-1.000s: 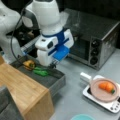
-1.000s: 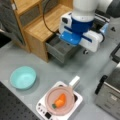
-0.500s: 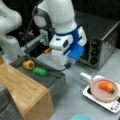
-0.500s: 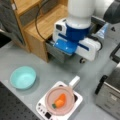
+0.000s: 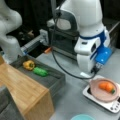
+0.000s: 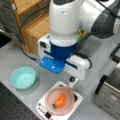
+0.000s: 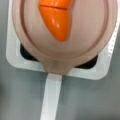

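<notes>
Carrot (image 7: 57, 21) in pink pan (image 7: 100, 37) on white scale (image 7: 15, 60), no readable writing; grip fully open.

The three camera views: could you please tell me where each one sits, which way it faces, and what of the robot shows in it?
A front view: off the arm, looking down across the table at the drawer with yellow pepper and green vegetable; the arm's white and blue wrist shows.
A front view: off the arm, high, facing the wooden cabinet, above the teal bowl; the wrist fills it.
Wrist view: straight down on the pink pan; no gripper shows.
All share the carrot, pan and white scale.
</notes>
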### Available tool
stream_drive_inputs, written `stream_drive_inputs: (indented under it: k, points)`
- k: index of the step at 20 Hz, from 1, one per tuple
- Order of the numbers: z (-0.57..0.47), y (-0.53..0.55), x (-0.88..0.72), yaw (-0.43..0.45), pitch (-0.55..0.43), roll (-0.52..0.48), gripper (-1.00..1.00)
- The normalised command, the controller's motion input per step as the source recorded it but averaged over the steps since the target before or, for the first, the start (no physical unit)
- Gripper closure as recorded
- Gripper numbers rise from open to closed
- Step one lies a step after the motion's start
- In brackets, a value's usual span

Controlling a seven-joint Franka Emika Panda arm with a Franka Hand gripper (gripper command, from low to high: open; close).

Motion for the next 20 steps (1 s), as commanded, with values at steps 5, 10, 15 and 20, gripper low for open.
stream_drive_inputs:
  k: [5,10,15,20]
  points:
    - [0.04,0.26,0.48,-0.13,0.305,-0.025,-1.0]
    - [-0.06,0.29,0.52,-0.132,0.304,-0.053,-1.0]
    - [-0.06,0.25,0.56,-0.124,0.259,-0.107,-1.0]
    - [-0.02,0.1,0.51,-0.074,0.192,-0.157,-1.0]
